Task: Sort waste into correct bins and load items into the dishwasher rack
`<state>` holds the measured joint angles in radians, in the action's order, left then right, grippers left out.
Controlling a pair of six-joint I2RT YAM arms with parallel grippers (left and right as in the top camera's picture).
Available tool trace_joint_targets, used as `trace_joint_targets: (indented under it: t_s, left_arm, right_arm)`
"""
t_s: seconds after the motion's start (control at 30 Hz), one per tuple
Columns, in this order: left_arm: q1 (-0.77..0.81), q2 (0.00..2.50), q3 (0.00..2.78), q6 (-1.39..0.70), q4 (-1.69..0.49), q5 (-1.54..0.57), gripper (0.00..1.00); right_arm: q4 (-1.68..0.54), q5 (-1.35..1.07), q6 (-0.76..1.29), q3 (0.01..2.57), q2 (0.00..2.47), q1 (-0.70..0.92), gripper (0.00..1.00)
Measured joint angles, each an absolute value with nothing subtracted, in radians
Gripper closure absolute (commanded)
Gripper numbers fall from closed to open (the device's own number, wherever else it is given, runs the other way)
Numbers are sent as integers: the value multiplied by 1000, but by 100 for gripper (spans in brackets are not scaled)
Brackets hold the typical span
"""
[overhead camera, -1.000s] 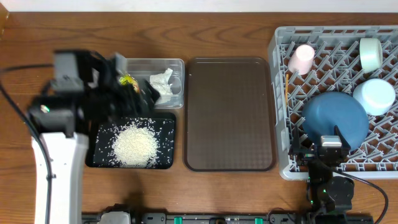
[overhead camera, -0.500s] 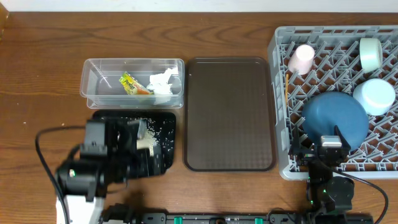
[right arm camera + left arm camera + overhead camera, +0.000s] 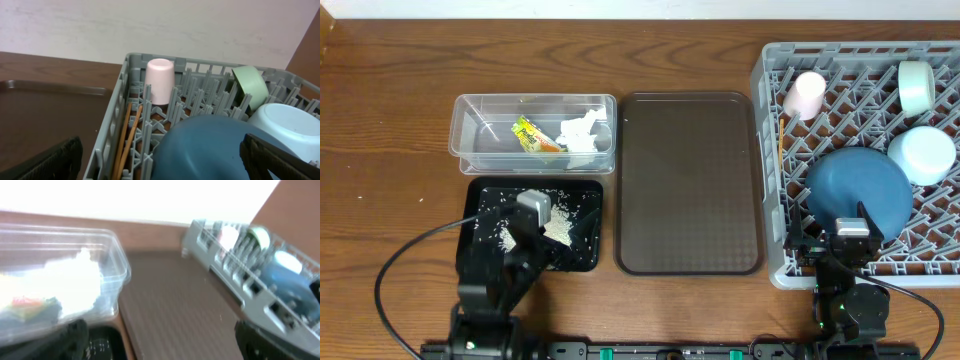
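Left gripper [image 3: 160, 332] gapes empty, clear tub [image 3: 111, 260] ahead to its left. Right gripper [image 3: 160, 150] gapes empty, blue bowl [image 3: 215, 142] just ahead.

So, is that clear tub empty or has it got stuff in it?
Not empty. The overhead view shows the tub holding a crumpled tissue and a yellow-green wrapper.

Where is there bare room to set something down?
The brown tray, between tub and rack, is bare. So is the table left of and behind the tub. Crowded: the rack, full of dishes, and the black tray with rice.
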<state>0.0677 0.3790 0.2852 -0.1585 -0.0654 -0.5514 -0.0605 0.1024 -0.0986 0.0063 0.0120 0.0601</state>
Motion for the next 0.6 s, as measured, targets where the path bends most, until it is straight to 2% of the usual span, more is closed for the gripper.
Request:
trace_joint_targets:
  t_s: [0.13, 0.27, 0.43, 0.6]
  left_arm:
    - [68, 289, 146, -160, 182, -559, 4]
    - [67, 218, 39, -158, 314, -561, 4]
    - [67, 139, 6, -154, 258, -502, 4]
    - [67, 39, 6, -127, 113, -380, 4]
  right_arm:
    - [-60, 102, -99, 6, 12, 60, 1]
    - [-60, 102, -99, 6, 12, 60, 1]
    - [-60, 102, -99, 6, 12, 60, 1]
    - [-60, 102, -99, 6, 12, 60, 1]
